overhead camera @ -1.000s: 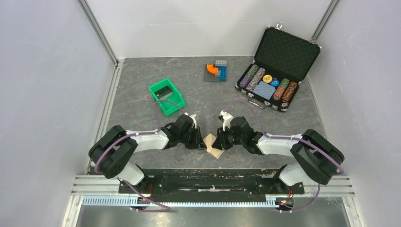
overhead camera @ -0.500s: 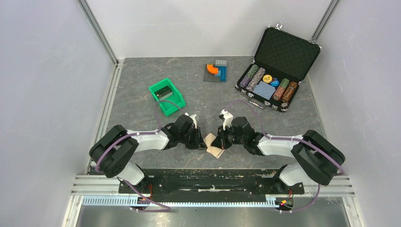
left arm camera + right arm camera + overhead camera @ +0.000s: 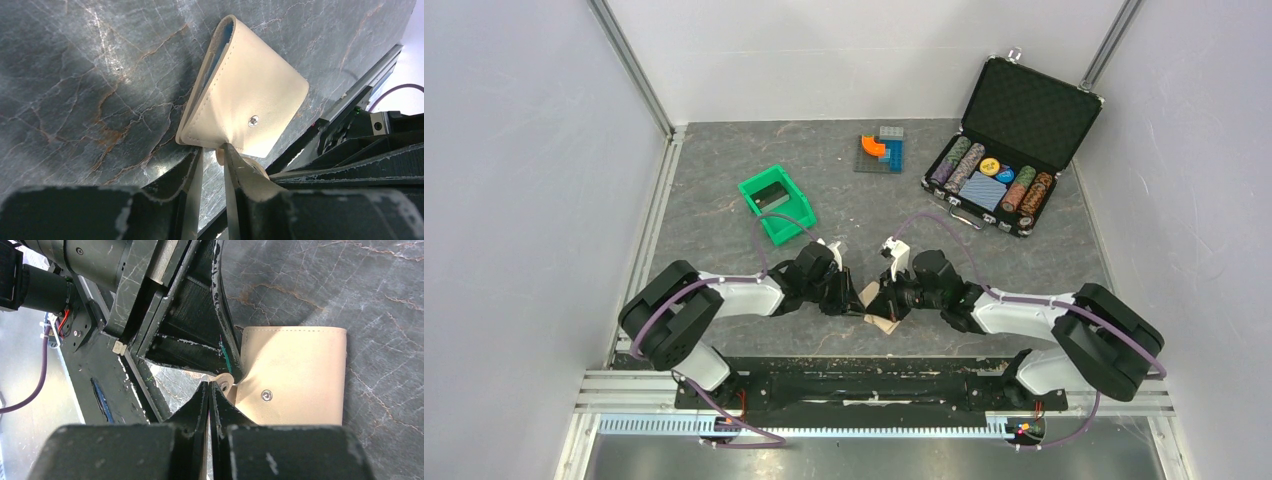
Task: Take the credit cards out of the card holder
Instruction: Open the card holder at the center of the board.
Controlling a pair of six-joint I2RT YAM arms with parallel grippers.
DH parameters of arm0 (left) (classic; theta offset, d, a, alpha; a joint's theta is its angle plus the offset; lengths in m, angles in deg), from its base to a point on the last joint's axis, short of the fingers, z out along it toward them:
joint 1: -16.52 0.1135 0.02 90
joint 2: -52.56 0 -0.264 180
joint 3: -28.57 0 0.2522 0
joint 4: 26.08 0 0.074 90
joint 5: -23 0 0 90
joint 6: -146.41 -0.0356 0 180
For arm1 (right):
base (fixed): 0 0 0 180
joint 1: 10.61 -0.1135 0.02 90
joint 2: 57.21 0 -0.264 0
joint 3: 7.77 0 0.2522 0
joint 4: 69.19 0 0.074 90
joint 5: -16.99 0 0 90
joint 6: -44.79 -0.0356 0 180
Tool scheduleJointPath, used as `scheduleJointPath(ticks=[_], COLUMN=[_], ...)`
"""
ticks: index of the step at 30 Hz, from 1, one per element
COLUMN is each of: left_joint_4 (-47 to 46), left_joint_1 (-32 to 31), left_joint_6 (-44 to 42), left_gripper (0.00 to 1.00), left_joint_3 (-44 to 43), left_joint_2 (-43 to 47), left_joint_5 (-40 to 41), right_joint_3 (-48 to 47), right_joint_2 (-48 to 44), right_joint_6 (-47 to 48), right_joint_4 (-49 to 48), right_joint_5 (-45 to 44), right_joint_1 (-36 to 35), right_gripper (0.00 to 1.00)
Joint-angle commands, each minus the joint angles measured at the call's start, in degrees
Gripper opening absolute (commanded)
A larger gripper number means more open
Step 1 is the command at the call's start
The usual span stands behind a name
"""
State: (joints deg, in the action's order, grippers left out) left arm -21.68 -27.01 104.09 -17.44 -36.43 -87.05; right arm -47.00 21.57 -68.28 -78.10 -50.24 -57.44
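While the card holder (image 3: 250, 95) lies folded on the table (image 3: 75, 75) between both arms, you are at the opening step. Your left gripper (image 3: 212, 152) is slightly open at its near edge. Your right gripper (image 3: 209, 390) is clenched at the strap tab (image 3: 223, 382), perhaps nipping it. Next, peel the flap open to reach the credit cards, which are hidden. No writing is legible.

The card holder (image 3: 880, 310) lies on the desk (image 3: 714, 235) near its front edge, between the left claw (image 3: 852, 299) and the right claw (image 3: 886, 303). Behind it to the left stands a bin (image 3: 776, 204), and farther back lie bricks (image 3: 882, 150). At the far right, an open case (image 3: 1024, 110) holds chips (image 3: 962, 162).
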Motion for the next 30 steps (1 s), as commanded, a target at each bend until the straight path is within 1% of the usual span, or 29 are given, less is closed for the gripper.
scheduleJointPath(ticks=[1,5,9,11,14,15,17,20,22,26,30], left_joint_4=[3.02,7.71,15.24,19.01,21.44,21.29,19.71,16.23,14.21,11.81,10.43], left_joint_1=[-0.33,-0.33,-0.24,-0.05,0.02,0.02,-0.04,-0.06,-0.07,-0.41,-0.68], left_joint_6=[0.28,-0.70,-2.19,-3.69,-4.53,-4.53,-4.36,-3.53,-3.00,-2.68,-2.44], left_gripper=[0.32,0.36,0.44,0.47,0.49,0.50,0.53,0.58,0.59,0.60,0.62], left_joint_3=[-0.25,-2.51,-4.97,-6.71,-8.21,-8.15,-7.33,-5.59,-4.84,-4.74,-4.89], left_joint_2=[0.78,4.81,9.20,9.88,11.21,11.83,13.09,14.24,14.07,12.28,10.45], left_joint_5=[2.18,4.33,11.48,14.92,16.27,15.84,14.57,11.60,9.26,5.09,3.73], right_joint_3=[-0.46,0.27,0.86,0.51,-1.29,-1.78,-2.20,-3.01,-3.67,-4.23,-4.22], right_joint_2=[-2.66,-3.06,-2.82,-2.62,-2.49,-2.65,-3.60,-5.36,-6.46,-9.46,-11.47], right_joint_6=[1.90,1.47,1.54,1.46,2.43,2.84,3.10,3.11,3.31,4.15,4.81], right_joint_4=[0.63,0.05,0.37,1.43,5.81,6.79,8.00,10.23,11.73,14.04,14.80], right_joint_5=[-0.04,2.93,3.59,2.82,1.01,0.64,-0.05,-2.84,-4.08,-7.34,-8.85], right_joint_1=[-0.19,-0.44,-1.11,-1.63,-2.36,-2.46,-2.51,-2.46,-2.44,-2.44,-2.44], right_gripper=[0.00,0.00,0.00,0.05,0.11,0.14,0.22,0.30,0.35,0.37,0.37])
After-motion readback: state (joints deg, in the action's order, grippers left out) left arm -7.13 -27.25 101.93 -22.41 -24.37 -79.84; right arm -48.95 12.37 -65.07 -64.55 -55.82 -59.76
